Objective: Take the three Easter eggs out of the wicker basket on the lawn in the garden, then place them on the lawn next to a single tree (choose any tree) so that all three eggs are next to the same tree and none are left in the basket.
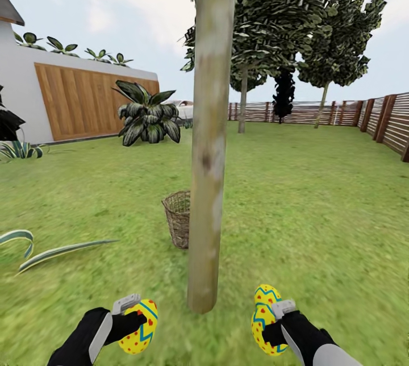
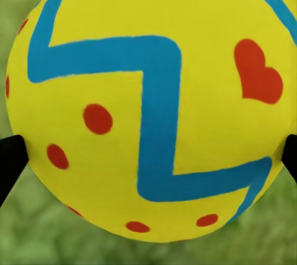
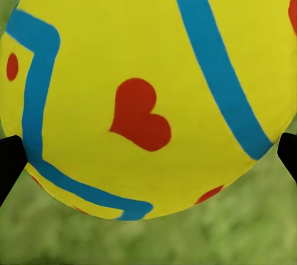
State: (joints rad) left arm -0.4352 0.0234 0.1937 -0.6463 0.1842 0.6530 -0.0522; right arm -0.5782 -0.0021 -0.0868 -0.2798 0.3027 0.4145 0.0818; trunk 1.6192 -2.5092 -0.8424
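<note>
A pale grey-green tree [image 1: 210, 144] trunk rises from the lawn [image 1: 318, 207] right in front of me. Left of its base, my left gripper [image 1: 132, 316] is shut on a yellow Easter egg [image 1: 139, 327] with a blue zigzag; the same egg [image 2: 148, 101] sits between black fingers [image 2: 9, 160] in the left wrist view. Right of the trunk, my right gripper [image 1: 274, 320] is shut on a second Easter egg [image 1: 264, 317], close up as an egg [image 3: 148, 92] with a red heart. The wicker basket [image 1: 178, 218] stands just behind the trunk; its inside is hidden.
Striped agave leaves [image 1: 40, 249] lie at the left. A leafy bush [image 1: 147, 113] stands before the wooden wall [image 1: 85, 102]. Further trees [image 1: 267, 30] and a slat fence [image 1: 380, 119] ring the far right. Open grass stretches to the right.
</note>
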